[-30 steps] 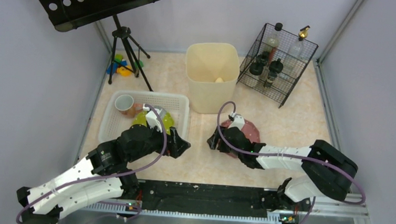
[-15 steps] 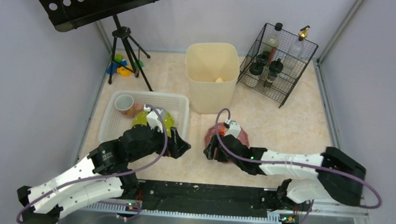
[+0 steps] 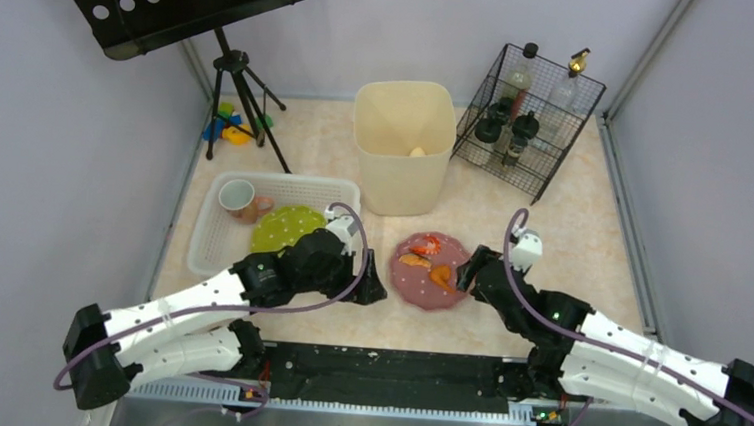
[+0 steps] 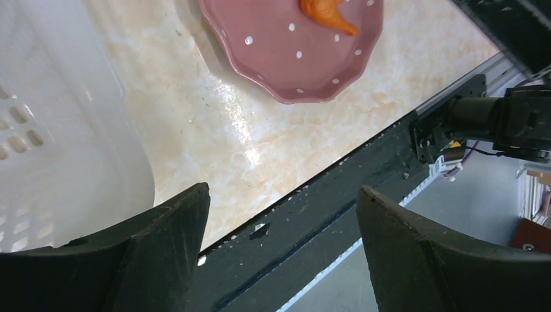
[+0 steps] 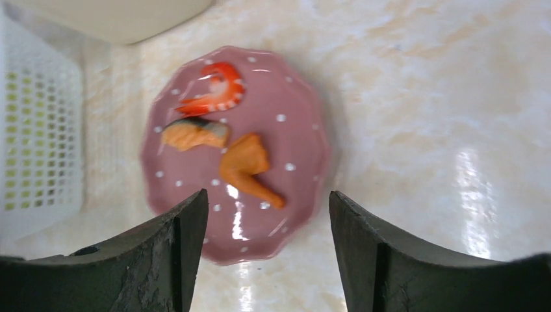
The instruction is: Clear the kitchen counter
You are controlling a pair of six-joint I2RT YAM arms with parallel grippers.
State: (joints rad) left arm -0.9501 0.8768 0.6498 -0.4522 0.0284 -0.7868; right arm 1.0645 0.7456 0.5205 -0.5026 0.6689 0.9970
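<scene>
The kitchen counter [image 3: 572, 227] is glossy beige-pink marble. A pink dotted plate [image 3: 426, 289] lies on it at the centre front, holding a shrimp [image 5: 214, 94], a salmon piece [image 5: 193, 134] and a chicken leg [image 5: 247, 166]. My left gripper [image 3: 373, 291] is open and empty just left of the plate, low over the counter by the black rail [image 4: 338, 214]. My right gripper [image 3: 464, 274] is open and empty at the plate's right edge. The plate also shows in the left wrist view [image 4: 292, 58] and the right wrist view [image 5: 295, 140].
A white perforated basket [image 3: 212, 252] at the left holds a cup [image 3: 237, 197] and a green plate [image 3: 287, 229]. A cream bin [image 3: 401, 165] stands behind the plate. A wire rack of bottles [image 3: 525, 118] is at back right. A music stand tripod [image 3: 241, 93] and small toys [image 3: 229, 127] are at back left.
My right arm has drawn back to the right, off the pink plate, uncovering it and its food. My left gripper has moved right from the basket's corner to the plate's left side.
</scene>
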